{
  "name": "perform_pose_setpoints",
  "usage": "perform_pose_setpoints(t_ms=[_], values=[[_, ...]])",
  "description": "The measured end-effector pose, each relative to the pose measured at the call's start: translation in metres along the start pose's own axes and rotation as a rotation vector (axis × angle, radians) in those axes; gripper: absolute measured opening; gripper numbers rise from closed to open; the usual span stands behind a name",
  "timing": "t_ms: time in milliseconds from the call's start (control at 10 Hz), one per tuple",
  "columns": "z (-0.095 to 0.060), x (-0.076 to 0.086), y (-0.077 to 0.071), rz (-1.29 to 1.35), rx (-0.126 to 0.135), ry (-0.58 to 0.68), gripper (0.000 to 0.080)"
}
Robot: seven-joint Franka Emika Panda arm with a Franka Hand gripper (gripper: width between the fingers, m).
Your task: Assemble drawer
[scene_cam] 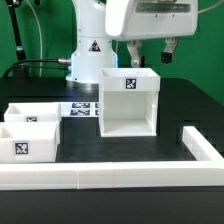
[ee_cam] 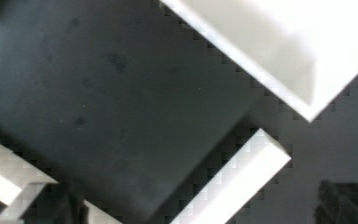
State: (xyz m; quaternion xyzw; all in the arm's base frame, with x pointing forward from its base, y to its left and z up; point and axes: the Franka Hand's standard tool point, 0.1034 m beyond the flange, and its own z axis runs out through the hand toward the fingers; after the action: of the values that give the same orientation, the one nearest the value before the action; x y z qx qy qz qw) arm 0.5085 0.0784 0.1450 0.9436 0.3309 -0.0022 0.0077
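The gripper (scene_cam: 150, 56) hangs with its jaws spread apart, holding nothing. Just beneath them stands the white drawer housing (scene_cam: 128, 100). The rear tray (scene_cam: 33, 112) and front tray (scene_cam: 28, 143) lie well off toward the exterior view's left of the jaws.

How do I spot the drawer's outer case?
On the black table, below the robot's arm, stands a white plastic cube housing. Unlike the two low white trays at the exterior view's left, it is tall and cube-shaped.

White rounded arm (scene_cam: 95, 20) (dark triangular sticker (scene_cam: 91, 47) on its base), dark fingertips (scene_cam: 133, 52).
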Motion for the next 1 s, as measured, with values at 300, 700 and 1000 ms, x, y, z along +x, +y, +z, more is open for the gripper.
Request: perform_pose_setpoints(t_ms=[300,700,1000], values=[[0.001,0.000,-0.001,0.054,0.001,-0.001,0.0650],[0.003,-0.037,-0.041,0.611,-0.005,-0.045,0.0650],[0.004,-0.038,-0.043,0.755,-0.007,-0.049,0.0650]])
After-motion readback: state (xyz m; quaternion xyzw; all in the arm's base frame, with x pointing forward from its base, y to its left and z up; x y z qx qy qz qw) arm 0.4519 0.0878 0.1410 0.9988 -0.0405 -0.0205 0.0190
